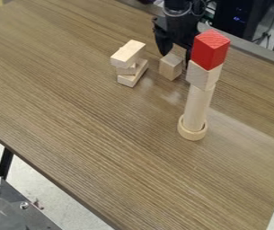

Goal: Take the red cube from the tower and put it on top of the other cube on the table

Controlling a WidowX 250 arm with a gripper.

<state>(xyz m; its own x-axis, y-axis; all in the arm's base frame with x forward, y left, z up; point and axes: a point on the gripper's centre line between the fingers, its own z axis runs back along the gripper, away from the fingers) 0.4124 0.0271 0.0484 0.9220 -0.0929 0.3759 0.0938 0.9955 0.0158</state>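
Stretching across most of the view, the wood-grained surface [91,148] is marked by streaks running along it, and a glossy patch of light is caught near its right side. Part of a pale floor [46,200] is seen beyond its lower left edge. At the top, the black arm [178,10] is brought in over the far side, with its gripper [175,59] pointed downward behind the tower [195,114]. The jaws are parted, and the right-hand part of the gripper in the view is partly hidden by the tower (the overlap there is rather awkward to read)

In the tower, an upright pale cylinder [199,102] is topped by a pale cube [204,75], and the red cube [211,49] is set at the very top. To the left, a low stack of pale wooden blocks [127,54] is laid at differing angles. The other wooden cube [170,67] is placed on the surface between that stack and the tower, just by the jaws. The foot of the cylinder is ringed by a low, round wooden collar [192,134]
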